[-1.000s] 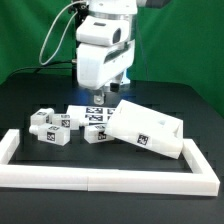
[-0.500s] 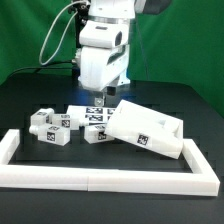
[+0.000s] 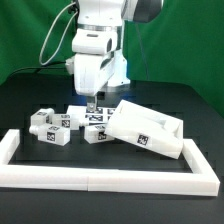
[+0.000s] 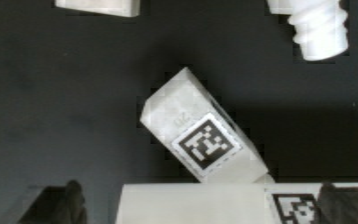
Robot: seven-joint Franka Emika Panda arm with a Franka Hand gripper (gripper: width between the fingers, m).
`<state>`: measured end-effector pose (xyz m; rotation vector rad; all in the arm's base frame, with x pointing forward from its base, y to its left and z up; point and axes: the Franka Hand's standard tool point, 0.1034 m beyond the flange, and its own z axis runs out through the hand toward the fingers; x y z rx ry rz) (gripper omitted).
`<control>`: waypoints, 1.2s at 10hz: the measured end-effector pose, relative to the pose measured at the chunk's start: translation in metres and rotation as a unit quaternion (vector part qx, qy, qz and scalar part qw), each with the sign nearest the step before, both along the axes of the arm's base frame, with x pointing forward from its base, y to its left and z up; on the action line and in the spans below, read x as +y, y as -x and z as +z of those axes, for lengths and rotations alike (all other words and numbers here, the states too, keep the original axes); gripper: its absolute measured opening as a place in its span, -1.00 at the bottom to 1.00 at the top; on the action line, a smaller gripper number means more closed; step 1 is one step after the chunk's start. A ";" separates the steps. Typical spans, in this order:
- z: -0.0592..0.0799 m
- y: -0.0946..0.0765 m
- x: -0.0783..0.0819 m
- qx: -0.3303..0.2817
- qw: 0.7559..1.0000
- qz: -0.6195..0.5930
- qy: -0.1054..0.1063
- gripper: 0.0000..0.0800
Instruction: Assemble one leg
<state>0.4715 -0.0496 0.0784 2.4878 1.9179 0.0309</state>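
The leg (image 3: 97,134), a small white elongated block with a square black-and-white tag, lies flat on the black bench (image 3: 30,95), just beside the large flat white panel (image 3: 150,128). The wrist view shows it (image 4: 194,125) lying slantwise. Other similar white blocks (image 3: 52,127) are grouped at the exterior view's left. Above the thin white marker board (image 3: 78,112) hangs the pincer (image 3: 92,102), its fingers wide apart and holding nothing.

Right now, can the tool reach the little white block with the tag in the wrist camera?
Probably yes. The tool hangs open above the table, and the leg lies flat with bare table along both long sides and nothing on top.
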 end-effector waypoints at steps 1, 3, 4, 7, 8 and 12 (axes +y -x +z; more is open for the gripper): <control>-0.010 0.010 -0.001 0.005 1.000 -0.001 -0.001 0.63; -0.028 0.016 -0.001 0.008 1.000 0.001 -0.003 0.63; -0.037 0.017 -0.004 0.014 1.000 -0.001 -0.004 0.63; -0.044 0.002 -0.009 0.010 1.000 -0.004 -0.005 0.63; -0.046 -0.001 -0.007 0.009 1.000 -0.003 -0.006 0.63; -0.059 0.003 0.002 0.015 1.000 -0.001 -0.010 0.63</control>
